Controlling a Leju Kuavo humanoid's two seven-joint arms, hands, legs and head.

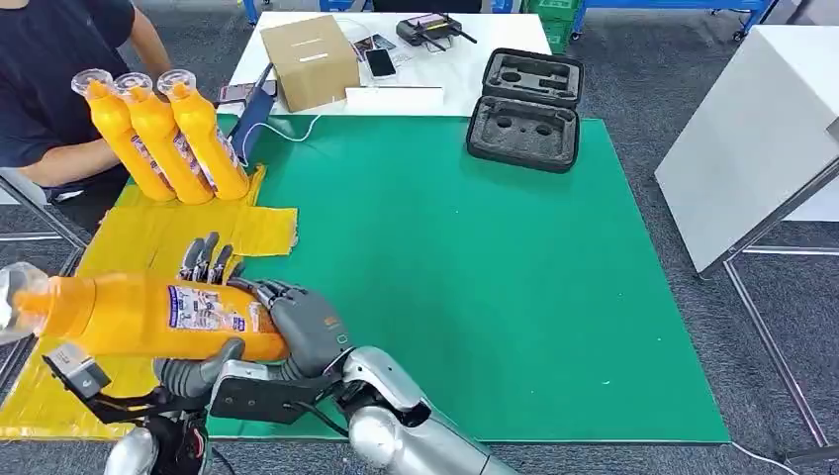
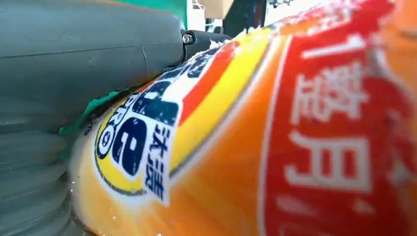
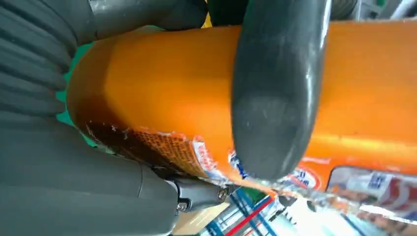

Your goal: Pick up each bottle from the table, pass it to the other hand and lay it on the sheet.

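An orange bottle (image 1: 148,317) with a printed label lies level in the air above the yellow sheet (image 1: 129,242) at the near left, its clear cap pointing left. My left hand (image 1: 203,297) is under its middle, dark fingers behind and the thumb underneath. My right hand (image 1: 307,327) grips the base end. Up close, the label (image 2: 142,132) sits against the left hand's grey cover. In the right wrist view a dark thumb (image 3: 275,98) lies across the orange body (image 3: 162,83). Three more orange bottles (image 1: 168,139) stand side by side on the sheet's far end.
A green mat (image 1: 465,287) covers the table to the right of the sheet. At the far edge are a cardboard box (image 1: 309,59), a phone (image 1: 381,62) and an open black foam case (image 1: 524,109). A person in a dark shirt (image 1: 49,69) sits far left. A white table (image 1: 762,129) stands right.
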